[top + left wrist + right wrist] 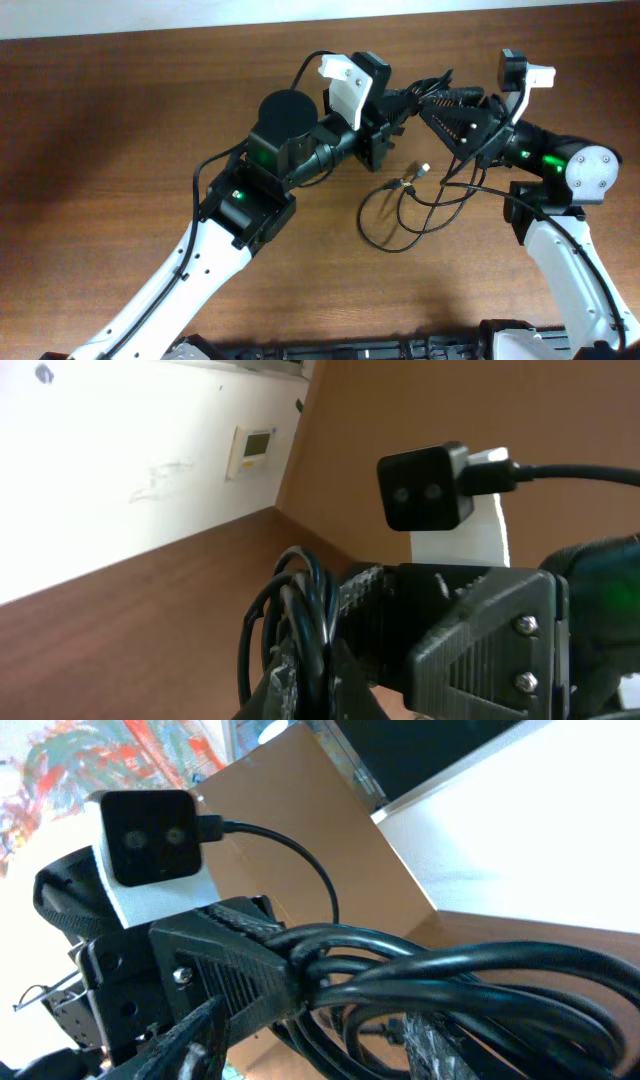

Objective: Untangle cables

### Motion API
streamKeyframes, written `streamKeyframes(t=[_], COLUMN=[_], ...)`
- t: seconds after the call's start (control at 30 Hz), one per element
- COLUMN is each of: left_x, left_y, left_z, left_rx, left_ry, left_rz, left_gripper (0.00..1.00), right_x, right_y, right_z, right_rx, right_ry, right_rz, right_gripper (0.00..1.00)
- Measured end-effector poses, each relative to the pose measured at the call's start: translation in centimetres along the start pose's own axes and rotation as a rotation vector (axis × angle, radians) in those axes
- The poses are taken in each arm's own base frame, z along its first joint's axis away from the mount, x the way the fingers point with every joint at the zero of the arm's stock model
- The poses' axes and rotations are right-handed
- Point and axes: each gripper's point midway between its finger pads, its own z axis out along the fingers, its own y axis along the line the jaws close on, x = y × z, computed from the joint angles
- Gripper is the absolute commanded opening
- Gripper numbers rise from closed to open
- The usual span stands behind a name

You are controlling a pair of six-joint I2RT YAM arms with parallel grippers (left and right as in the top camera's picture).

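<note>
Between left tool [397,112] and right tool [428,102], bunched cables [470,970].

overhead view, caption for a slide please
Left gripper and right gripper meet at tangled cables, loops lying on the table.

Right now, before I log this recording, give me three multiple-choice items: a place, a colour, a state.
1. Where do the loose loops of the thin black cables lie?
A. On the brown wooden table, by the right arm.
B. In a box.
C. On the floor.
2. What colour are the small lights on the arms?
A. Red.
B. Green.
C. Blue.
3. How is the left hand?
A. Shut on bunched cables.
B. Wide open.
C. Out of view.
Answers: A, the overhead view shows them there; B, they glow green; A, the left wrist view shows it.
</note>
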Motion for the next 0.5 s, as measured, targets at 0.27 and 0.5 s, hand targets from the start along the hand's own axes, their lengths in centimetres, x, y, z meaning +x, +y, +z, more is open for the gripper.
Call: streamKeyframes(t=[0.27, 0.5], left_x=[0.09, 0.08], left_y=[-0.36, -0.63], left_z=[0.00, -0.01], left_rx=[0.019, 0.034], left_ry=[0.006, 0.008], left_rz=[-0.058, -0.101], left_gripper=[0.00, 0.00], right_x=[-0.10, -0.19], right_y=[0.25, 0.50], right_z=[0.00, 0.00], right_rx=[-0.007, -0.013], right_ry=[-0.003, -0.006], right_rz=[-0.017, -0.036], right_gripper=[0.45, 0.43])
